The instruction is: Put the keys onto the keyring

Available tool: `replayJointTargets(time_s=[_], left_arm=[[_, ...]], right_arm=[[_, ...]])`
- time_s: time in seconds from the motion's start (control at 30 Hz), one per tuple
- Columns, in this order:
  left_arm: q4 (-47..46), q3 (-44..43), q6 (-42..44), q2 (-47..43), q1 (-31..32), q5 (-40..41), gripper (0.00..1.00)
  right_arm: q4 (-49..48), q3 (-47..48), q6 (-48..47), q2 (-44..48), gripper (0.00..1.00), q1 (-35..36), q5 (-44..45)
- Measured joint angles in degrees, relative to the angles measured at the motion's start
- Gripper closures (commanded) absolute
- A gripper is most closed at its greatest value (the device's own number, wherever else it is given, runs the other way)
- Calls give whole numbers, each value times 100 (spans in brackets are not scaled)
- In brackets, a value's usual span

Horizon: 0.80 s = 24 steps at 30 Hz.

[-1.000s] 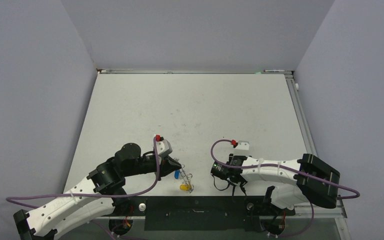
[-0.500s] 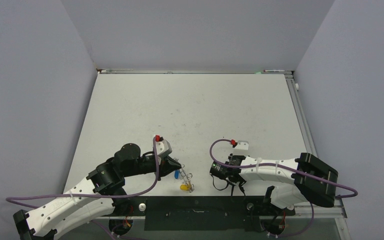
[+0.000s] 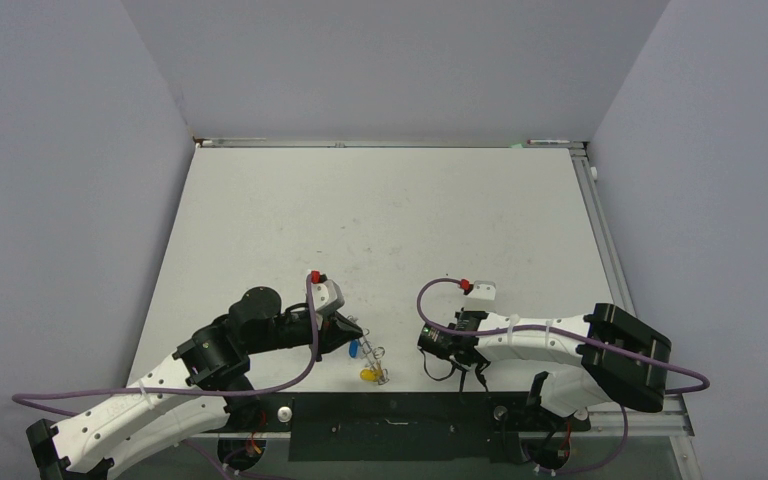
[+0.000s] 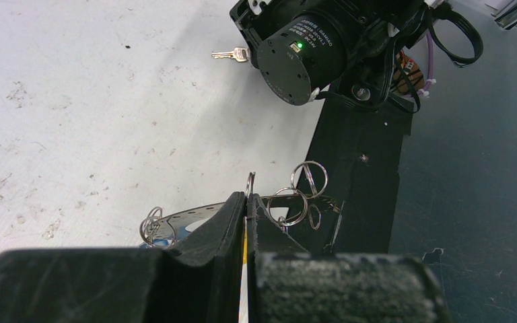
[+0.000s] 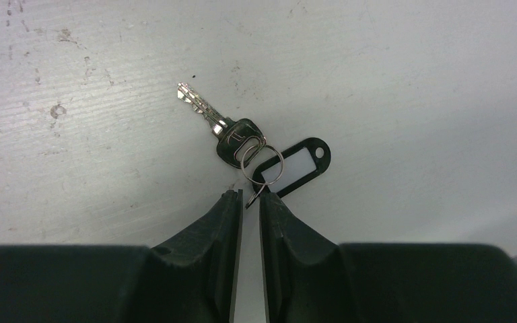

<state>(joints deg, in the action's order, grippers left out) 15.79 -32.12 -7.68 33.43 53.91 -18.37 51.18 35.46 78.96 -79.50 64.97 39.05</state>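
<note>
Left pincer (image 4: pixel 246 202) clamped on keyring (image 4: pixel 185 219) edge, near table (image 4: pixel 74 101) front edge. Right pincer (image 5: pixel 250 198) narrow, slim gap, tips at wire loop (image 5: pixel 283 163) of black-head key (image 5: pixel 237 138). Key and black tag (image 5: pixel 295 163) lie flat on table.

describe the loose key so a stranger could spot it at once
Find the right gripper, low over the white table near its front edge. Just ahead of it lies a silver key with a black head, linked by a small wire ring to a black tag with a white label. The blue key and yellow key sit at the keyring.
</note>
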Motion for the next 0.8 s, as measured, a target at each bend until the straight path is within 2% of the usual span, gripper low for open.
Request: replayJointTargets(time_s=[0.13, 0.3, 0.37, 0.6, 0.8], left_arm=[[0, 0, 0, 0, 0, -2, 100], [0, 0, 0, 0, 0, 0, 100], [0, 0, 0, 0, 2, -2, 100], [0, 0, 0, 0, 15, -2, 100], [0, 0, 0, 0, 39, -2, 100]], right_arm=[[-9, -2, 2, 0, 82, 0, 0], [-11, -9, 22, 0, 89, -2, 0], [-13, -11, 24, 0, 95, -2, -2], [-11, -13, 59, 0, 95, 0, 0], [-4, 125, -369, 35, 95, 133, 9]])
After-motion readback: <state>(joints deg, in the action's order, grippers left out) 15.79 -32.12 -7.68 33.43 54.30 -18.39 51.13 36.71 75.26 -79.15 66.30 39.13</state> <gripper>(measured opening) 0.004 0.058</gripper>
